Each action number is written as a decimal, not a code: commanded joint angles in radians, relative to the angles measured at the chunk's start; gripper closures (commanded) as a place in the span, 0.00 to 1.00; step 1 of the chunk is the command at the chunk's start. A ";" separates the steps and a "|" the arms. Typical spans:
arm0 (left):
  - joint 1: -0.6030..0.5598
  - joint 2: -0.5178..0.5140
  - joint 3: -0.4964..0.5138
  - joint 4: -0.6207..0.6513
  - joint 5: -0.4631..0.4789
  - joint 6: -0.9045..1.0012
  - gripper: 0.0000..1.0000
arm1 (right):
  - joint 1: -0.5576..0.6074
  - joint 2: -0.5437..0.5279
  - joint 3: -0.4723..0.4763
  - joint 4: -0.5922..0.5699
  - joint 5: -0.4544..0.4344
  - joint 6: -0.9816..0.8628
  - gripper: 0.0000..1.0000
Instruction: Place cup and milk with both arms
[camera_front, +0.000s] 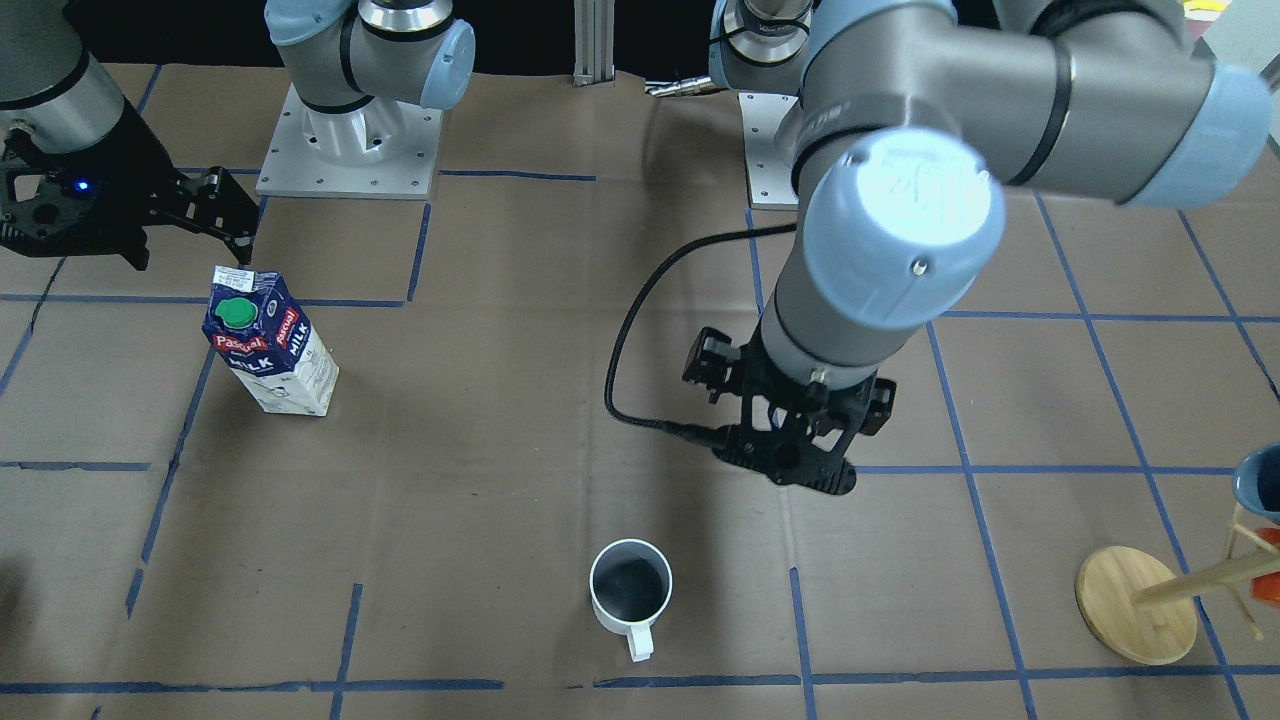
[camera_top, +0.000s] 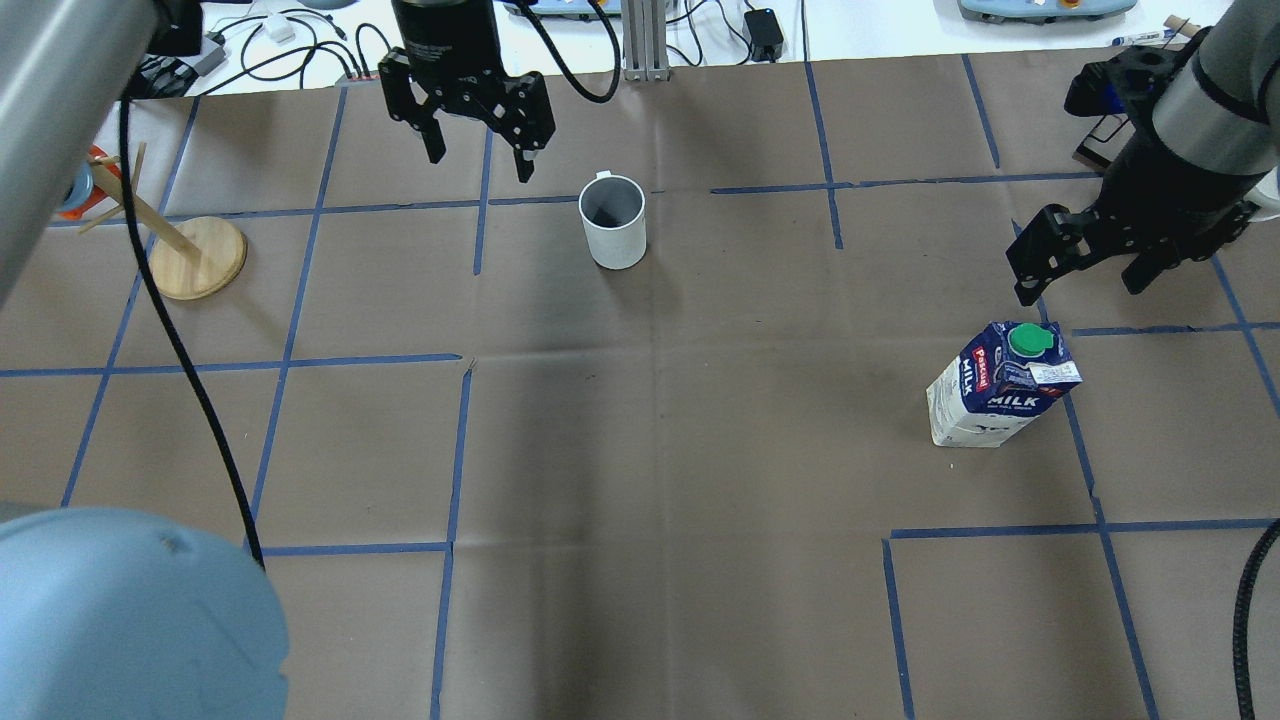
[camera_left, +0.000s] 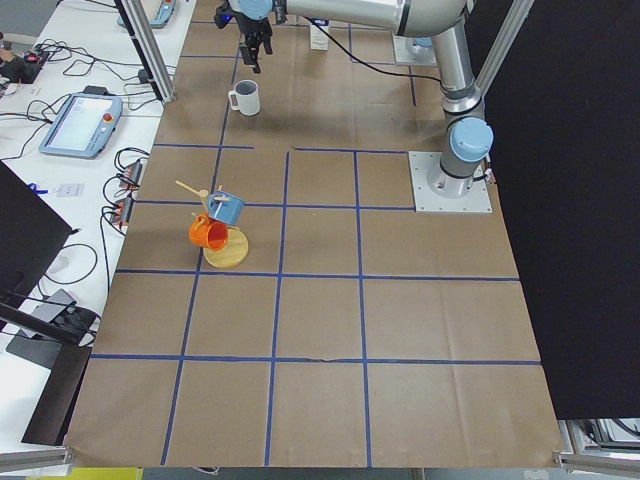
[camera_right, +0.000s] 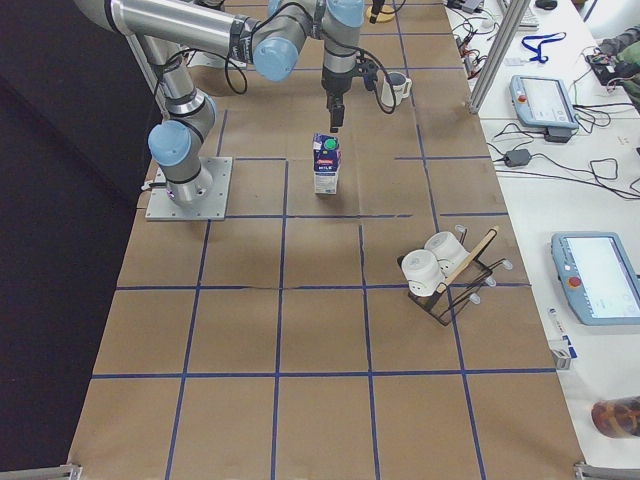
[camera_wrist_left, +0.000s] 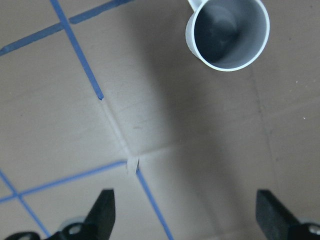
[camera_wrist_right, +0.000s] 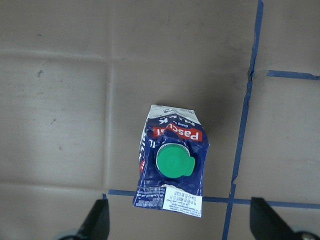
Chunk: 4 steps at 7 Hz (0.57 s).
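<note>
Both spread and empty: left tool hangs just robot-left of the cup, right tool above, slightly off the upright milk.

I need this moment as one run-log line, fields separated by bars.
left gripper: open, near cup, apart | right gripper: open, above milk, apart | cup, milk: upright

The table is covered with brown paper, creased along its fold lines and divided into a grid by blue tape. An aluminium profile post stands at one long edge. Beyond that edge runs a white bench carrying teach pendants and cables. A black panel closes the opposite side. A wooden mug stand and a black wire rack stand on the paper. Lighting is even; shadows are soft.
</note>
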<state>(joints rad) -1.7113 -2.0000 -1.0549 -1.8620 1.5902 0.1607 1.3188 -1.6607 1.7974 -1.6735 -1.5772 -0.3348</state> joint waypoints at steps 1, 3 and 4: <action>0.037 0.201 -0.087 -0.160 0.000 -0.029 0.01 | -0.003 0.001 0.077 -0.122 0.000 0.000 0.00; 0.104 0.376 -0.331 -0.148 -0.010 -0.026 0.01 | -0.003 0.002 0.117 -0.127 0.003 0.013 0.00; 0.119 0.423 -0.432 -0.144 -0.010 -0.020 0.00 | -0.003 0.002 0.178 -0.181 0.003 0.016 0.00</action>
<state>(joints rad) -1.6130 -1.6517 -1.3582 -2.0089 1.5827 0.1358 1.3162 -1.6591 1.9173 -1.8098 -1.5745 -0.3232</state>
